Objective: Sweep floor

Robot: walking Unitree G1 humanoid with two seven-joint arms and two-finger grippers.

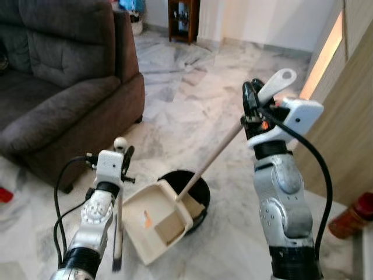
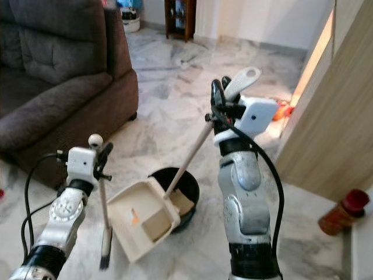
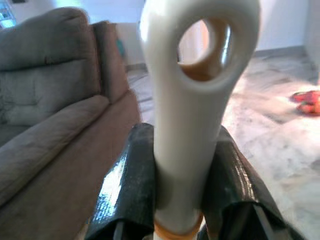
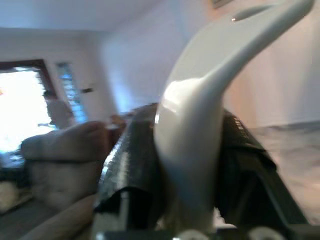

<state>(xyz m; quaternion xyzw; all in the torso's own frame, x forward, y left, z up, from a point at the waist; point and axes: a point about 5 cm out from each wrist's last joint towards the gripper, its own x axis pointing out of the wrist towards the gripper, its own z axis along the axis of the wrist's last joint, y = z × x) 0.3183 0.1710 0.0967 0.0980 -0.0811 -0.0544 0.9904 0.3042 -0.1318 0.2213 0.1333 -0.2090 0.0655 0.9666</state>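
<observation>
Dustpan (image 1: pixel 160 224) tipped over black bin (image 1: pixel 195 185), handle clenched by right pincer (image 1: pixel 254 108); brush (image 1: pixel 119 227) clenched by left pincer (image 1: pixel 123 158). Sweeping judged nearly finished; emptying underway.

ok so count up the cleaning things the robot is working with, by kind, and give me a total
Dustpan, tipped at the bin: 1
Broom, hanging from the left gripper: 1
Black bin on the floor: 1
Total: 3
The right gripper grips the dustpan's long handle.
</observation>
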